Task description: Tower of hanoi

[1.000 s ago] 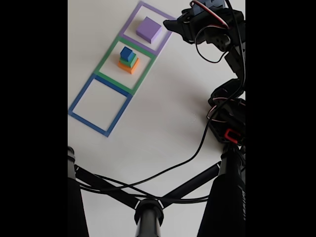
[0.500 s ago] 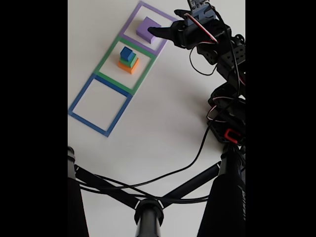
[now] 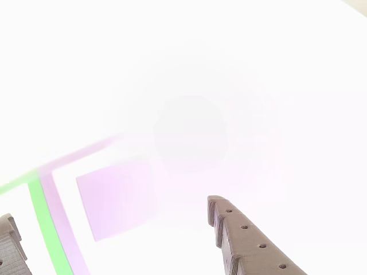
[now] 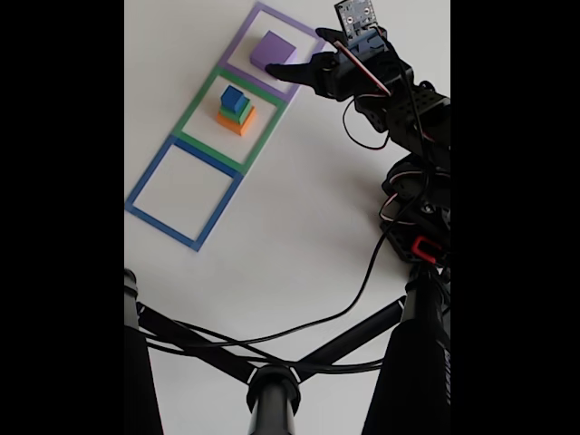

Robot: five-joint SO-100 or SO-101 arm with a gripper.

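Note:
The pale-purple slab lies inside the purple square outline at the top of the fixed view. The small blue cube sits on the green cube, which sits on the orange cube, all inside the green outline. My gripper hangs open at the slab's right edge, one dark finger reaching along its near side. In the other view, washed out by glare, the slab lies between my two spread fingers, and the gripper holds nothing.
A blue square outline sits below the green one with nothing in it. The arm's body and red-marked base stand at the right. Black stand legs and a cable cross the bottom of the white table.
The gripper has swung left and lowered from beside the purple outline to the slab's right edge, with the wrist turning over.

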